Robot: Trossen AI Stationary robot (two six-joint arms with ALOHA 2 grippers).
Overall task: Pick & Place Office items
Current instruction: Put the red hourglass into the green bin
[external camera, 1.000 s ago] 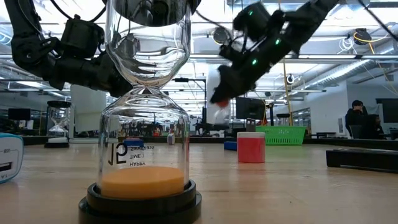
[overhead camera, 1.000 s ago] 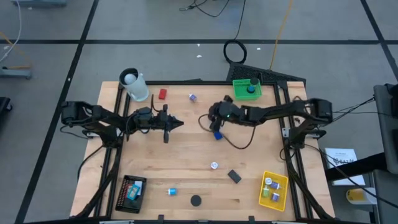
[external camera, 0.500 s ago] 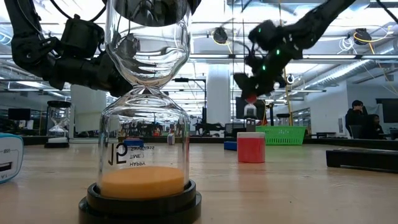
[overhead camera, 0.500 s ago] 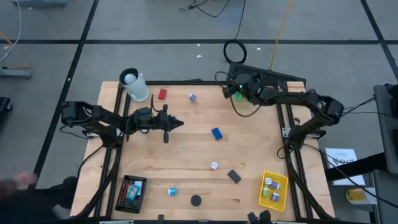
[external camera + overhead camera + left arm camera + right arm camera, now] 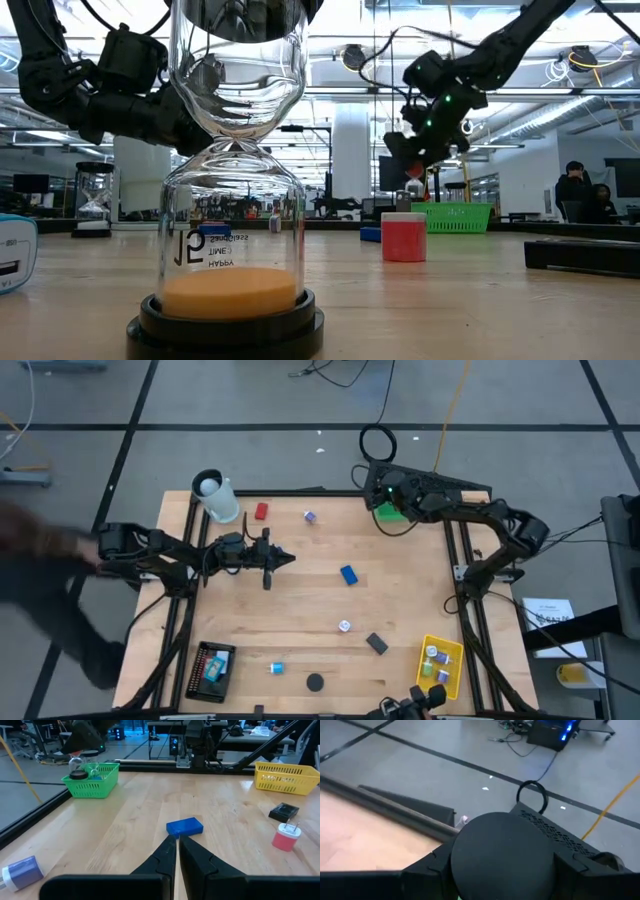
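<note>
My right claw (image 5: 385, 498) is hovering over the far green tray (image 5: 390, 512), clamped on an hourglass, my left claw (image 5: 284, 558) is waiting pinched together, and blue block (image 5: 348, 574), red piece (image 5: 261, 511) and several others are lying unsorted.

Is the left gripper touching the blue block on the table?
Apart. In the high view the left gripper sits well short of the blue block, with bare wood between them; the left wrist view shows its jaws shut and empty.
</note>
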